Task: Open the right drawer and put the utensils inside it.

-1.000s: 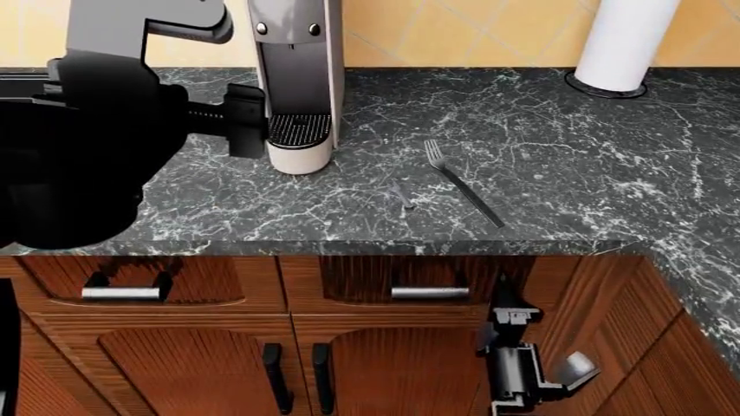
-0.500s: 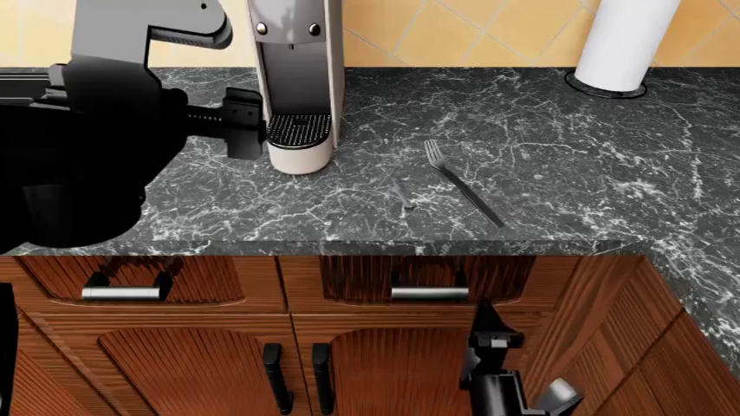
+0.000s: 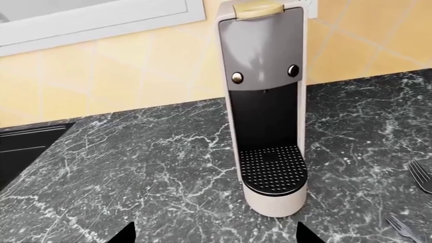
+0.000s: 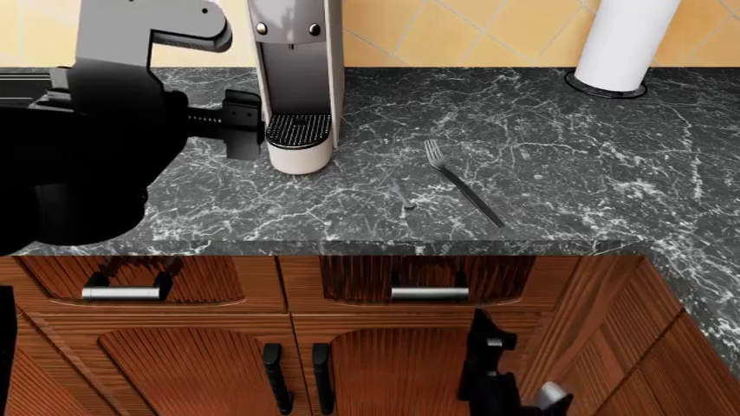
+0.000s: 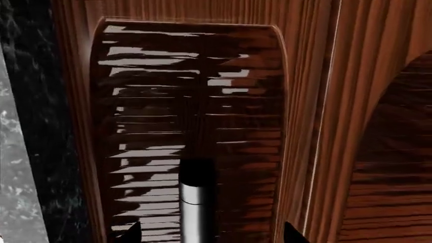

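Note:
The right drawer (image 4: 431,279) is shut, its metal bar handle (image 4: 431,293) across the ribbed panel. My right gripper (image 4: 483,334) hangs just below and right of that handle, in front of the cabinet door. In the right wrist view the handle (image 5: 197,205) runs between its open fingertips (image 5: 131,234), apart from both. Two utensils lie on the counter: a long dark fork (image 4: 463,182) and a short paler fork (image 4: 401,196). My left gripper (image 4: 245,121) hovers open beside the coffee machine (image 4: 298,82), holding nothing. Both forks (image 3: 420,174) peek in at the left wrist view's edge.
The coffee machine (image 3: 266,121) stands at the back of the dark marble counter (image 4: 555,147). A white paper-towel roll (image 4: 625,43) stands at the back right. A left drawer (image 4: 121,293) and cabinet doors with vertical black handles (image 4: 272,377) lie below the counter edge.
My right gripper has dropped lower and shifted slightly left in front of the cabinet, turning toward the drawer front. The left arm, the forks and the drawer have stayed put.

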You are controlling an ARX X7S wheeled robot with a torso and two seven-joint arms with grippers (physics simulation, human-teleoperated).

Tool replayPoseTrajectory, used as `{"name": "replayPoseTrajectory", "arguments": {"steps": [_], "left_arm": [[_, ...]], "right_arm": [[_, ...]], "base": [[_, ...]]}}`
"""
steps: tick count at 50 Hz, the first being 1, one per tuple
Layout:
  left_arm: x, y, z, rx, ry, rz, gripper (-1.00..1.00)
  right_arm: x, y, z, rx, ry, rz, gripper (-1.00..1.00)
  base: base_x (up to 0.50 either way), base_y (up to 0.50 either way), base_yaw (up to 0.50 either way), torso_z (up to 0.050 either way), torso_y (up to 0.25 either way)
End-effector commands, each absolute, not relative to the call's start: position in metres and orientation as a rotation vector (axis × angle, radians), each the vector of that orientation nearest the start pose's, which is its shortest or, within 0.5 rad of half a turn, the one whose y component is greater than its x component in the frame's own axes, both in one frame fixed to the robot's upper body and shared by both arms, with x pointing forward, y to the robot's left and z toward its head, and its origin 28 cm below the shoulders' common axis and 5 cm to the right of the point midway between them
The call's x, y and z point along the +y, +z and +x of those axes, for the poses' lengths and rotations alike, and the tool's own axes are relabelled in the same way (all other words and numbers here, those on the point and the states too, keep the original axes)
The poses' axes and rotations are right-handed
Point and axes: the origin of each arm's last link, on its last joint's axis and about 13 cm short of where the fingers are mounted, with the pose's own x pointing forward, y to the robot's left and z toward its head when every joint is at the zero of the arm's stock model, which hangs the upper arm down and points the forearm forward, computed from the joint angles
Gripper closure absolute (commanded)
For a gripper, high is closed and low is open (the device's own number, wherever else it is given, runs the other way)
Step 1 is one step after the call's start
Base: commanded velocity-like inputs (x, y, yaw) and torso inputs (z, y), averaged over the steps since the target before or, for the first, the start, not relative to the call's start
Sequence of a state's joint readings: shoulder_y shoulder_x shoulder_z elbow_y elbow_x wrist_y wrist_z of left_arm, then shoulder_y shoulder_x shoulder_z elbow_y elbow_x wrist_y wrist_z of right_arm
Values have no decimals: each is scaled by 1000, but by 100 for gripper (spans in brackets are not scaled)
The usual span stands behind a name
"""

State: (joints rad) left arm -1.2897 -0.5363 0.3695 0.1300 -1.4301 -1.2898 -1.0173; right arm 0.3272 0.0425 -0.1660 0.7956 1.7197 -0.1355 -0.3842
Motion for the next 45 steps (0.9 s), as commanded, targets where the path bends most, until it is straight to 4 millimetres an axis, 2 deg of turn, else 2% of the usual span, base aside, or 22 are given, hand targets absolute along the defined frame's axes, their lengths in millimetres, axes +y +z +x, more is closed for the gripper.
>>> {"name": "replayPoseTrajectory", "arguments": {"steps": [1, 4, 6, 12, 24, 34, 45], "left_arm": [[227, 310, 284, 180, 57, 164, -100], [227, 310, 284, 180, 57, 164, -100], [227, 310, 285, 182, 59, 167, -100], [227, 308, 286, 184, 62, 169, -100], [227, 305, 288, 189, 62, 172, -100], [228, 305, 289, 192, 66, 172, -100], [228, 301, 291, 197, 69, 176, -100]], "right_arm": [[-75, -55, 265, 170, -60, 1547, -100], [-75, -55, 265, 170, -60, 1547, -100], [-76, -41, 272, 148, -17, 1518, -100], [-74, -29, 284, 129, 4, 1497, -100], [-69, -29, 311, 206, 19, 1436, -100], [-77, -26, 313, 241, 0, 1426, -100], [-69, -20, 314, 383, 178, 1391, -100]], "base": [[0, 0, 0, 0, 0], [0, 0, 0, 0, 0], [0, 0, 0, 0, 0], [0, 0, 0, 0, 0], [0, 0, 0, 0, 0], [0, 0, 0, 0, 0], [0, 0, 0, 0, 0]]}}
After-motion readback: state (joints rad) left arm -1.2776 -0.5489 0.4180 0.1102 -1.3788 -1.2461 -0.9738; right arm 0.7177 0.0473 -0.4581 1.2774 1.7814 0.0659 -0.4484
